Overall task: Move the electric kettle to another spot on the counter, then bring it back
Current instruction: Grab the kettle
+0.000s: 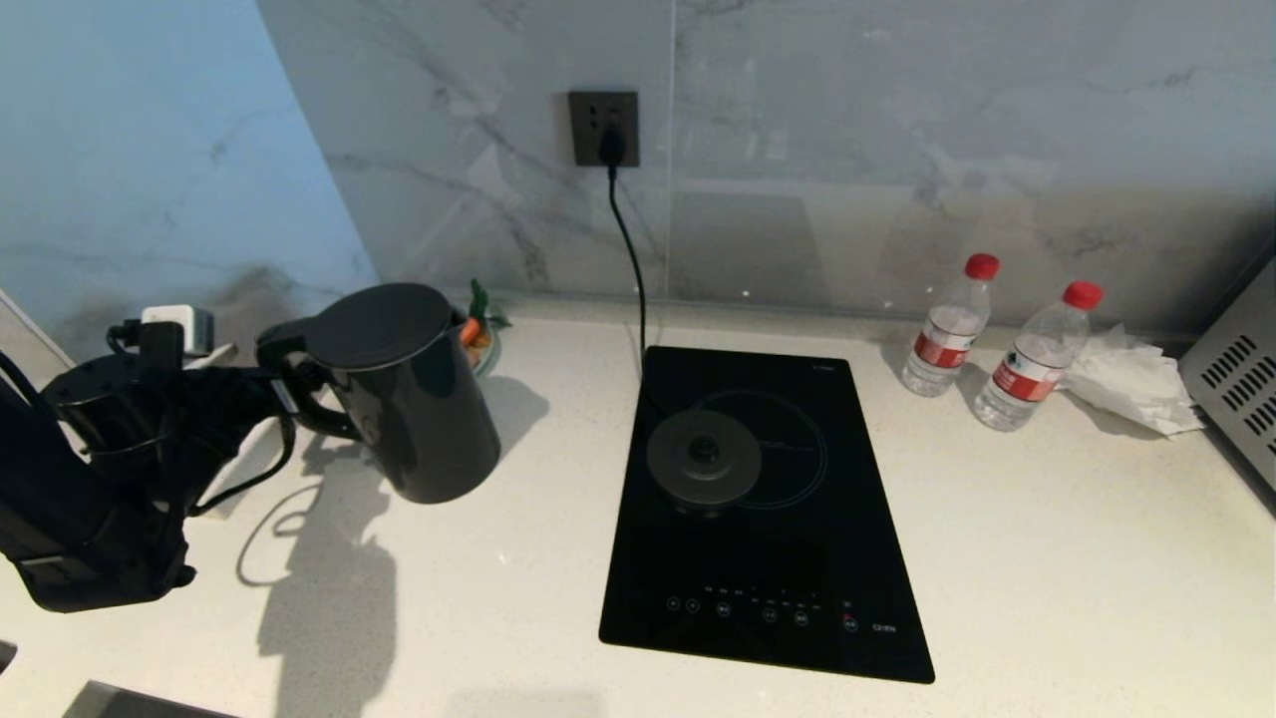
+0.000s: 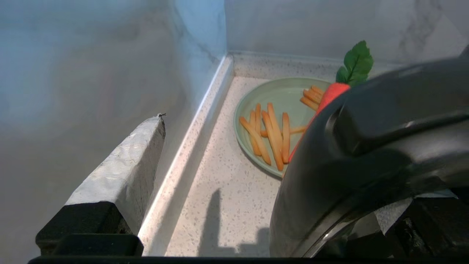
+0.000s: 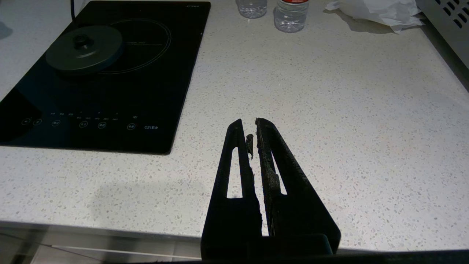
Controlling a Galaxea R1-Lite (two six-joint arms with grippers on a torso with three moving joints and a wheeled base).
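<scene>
The black cooktop (image 3: 102,73) bears the marking "C21EW" beside its touch controls.

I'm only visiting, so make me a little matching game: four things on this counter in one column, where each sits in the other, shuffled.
Things:
1. electric kettle
2. round power base
3. two water bottles
4. green plate of French fries

Places:
A. on the black cooktop
B. in the corner behind the kettle
C. near the wall, beside a crumpled tissue
D. on the left of the counter, its handle at the left gripper, whose fingers are spread wide

Pairs: 1-D, 2-A, 3-C, 4-B
</scene>
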